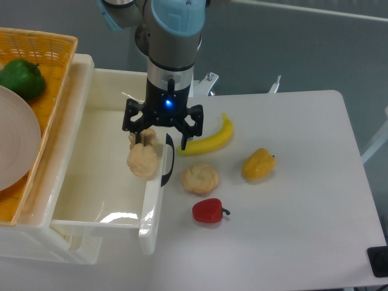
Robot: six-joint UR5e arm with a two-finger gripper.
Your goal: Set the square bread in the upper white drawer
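Observation:
The square bread (143, 159), a pale beige lumpy piece, is inside the upper white drawer (91, 200), close to its front wall and black handle (168, 159). My gripper (160, 144) hangs just above it, over the drawer's front right part. Its jaws are spread. The left finger (134, 139) is at the bread's top. The right finger (185, 142) stands clear of the bread, over the table beside the handle. I cannot tell whether the bread rests on the drawer floor.
A rounder lobed bun (200, 178), a red pepper (208, 211), a yellow pepper (258, 165) and a banana (210, 140) lie on the white table right of the drawer. An orange basket (57, 57) at the left holds a green pepper (22, 79) and a white plate (15, 145).

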